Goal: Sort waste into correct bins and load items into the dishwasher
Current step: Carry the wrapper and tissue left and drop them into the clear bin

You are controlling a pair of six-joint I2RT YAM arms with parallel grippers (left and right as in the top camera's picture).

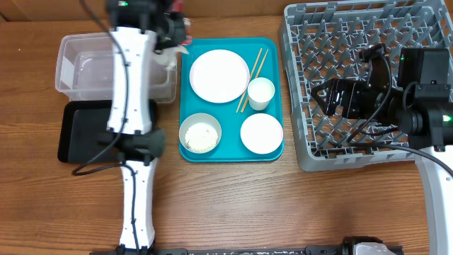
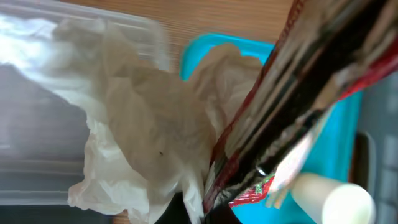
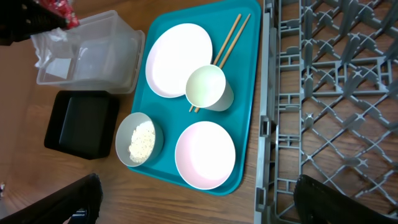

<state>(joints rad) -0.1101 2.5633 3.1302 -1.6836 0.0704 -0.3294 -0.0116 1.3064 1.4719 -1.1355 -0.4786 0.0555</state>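
My left gripper (image 1: pixel 173 32) is shut on the crinkled red wrapper (image 2: pixel 252 186) and the crumpled white napkin (image 2: pixel 143 124), holding them above the right end of the clear tub (image 1: pixel 85 71). The black tray (image 1: pixel 78 134) lies in front of the tub. On the teal tray (image 1: pixel 230 153) sit the plate (image 1: pixel 219 76), the cup (image 1: pixel 260 93), the chopsticks (image 1: pixel 253 71), a bowl holding rice (image 1: pixel 200 133) and an empty bowl (image 1: pixel 261 133). My right gripper (image 1: pixel 327 99) is open and empty over the left part of the grey dish rack (image 1: pixel 318 42).
My left arm lies across the black tray and the tub's right side. The rack's left wall (image 3: pixel 266 124) stands close beside the teal tray's right edge. Bare wooden table (image 1: pixel 283 205) runs along the front.
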